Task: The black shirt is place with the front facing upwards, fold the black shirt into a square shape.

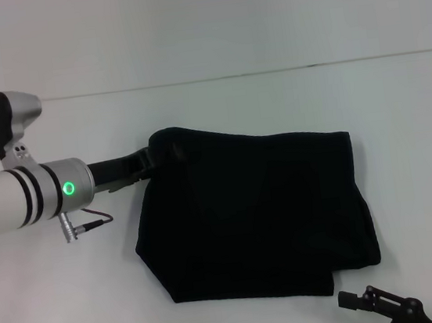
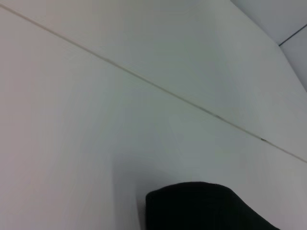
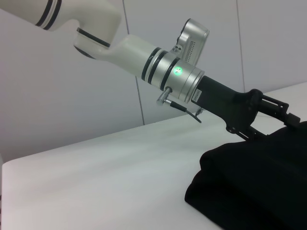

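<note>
Nearest, right claw (image 1: 357, 299) idles (fingers unclear); left claw (image 1: 146, 160) reaches for soft black cloth shirt's (image 1: 262, 219) far corner to fold.

Black shirt (image 1: 262, 219) on white table (image 1: 60, 307)

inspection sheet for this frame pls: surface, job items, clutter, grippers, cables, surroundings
Surface: white table, with a thin seam line running across the far side.
Job's things: black shirt lies in a folded, roughly rectangular bundle with uneven edges; its far-left corner is raised at the left gripper. No lettering or label visible.
Clutter: nothing seen.
Grippers: left gripper is at the shirt's far-left corner, its fingers open and partly in view. Right gripper is low at the near edge, just off the shirt's near-right corner, touching nothing.
Cables: a short dark cable loops from a connector under the left wrist.
Surroundings: plain pale wall panels behind the table.
</note>
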Action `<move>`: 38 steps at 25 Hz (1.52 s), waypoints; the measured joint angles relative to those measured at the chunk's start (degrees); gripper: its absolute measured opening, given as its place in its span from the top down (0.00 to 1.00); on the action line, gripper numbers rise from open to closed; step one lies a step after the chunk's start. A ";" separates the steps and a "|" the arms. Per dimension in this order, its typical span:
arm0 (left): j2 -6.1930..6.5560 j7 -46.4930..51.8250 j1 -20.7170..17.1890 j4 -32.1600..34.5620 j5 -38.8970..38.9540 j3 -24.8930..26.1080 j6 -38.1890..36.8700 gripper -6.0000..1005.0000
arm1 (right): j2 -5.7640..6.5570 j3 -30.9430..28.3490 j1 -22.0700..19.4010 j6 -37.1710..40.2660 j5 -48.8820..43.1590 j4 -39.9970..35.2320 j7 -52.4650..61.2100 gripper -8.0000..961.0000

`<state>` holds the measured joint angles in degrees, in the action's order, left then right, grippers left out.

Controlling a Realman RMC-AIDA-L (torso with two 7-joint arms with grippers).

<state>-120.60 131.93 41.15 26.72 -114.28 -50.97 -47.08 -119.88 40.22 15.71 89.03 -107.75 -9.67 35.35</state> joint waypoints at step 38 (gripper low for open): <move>-3.49 -5.34 3.89 -0.22 7.20 -0.57 4.10 0.93 | 0.09 -0.59 0.19 0.29 0.35 -0.26 0.07 0.08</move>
<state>-124.09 126.59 45.04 26.49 -107.07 -51.55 -42.98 -119.79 39.63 15.91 89.32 -107.40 -9.93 35.42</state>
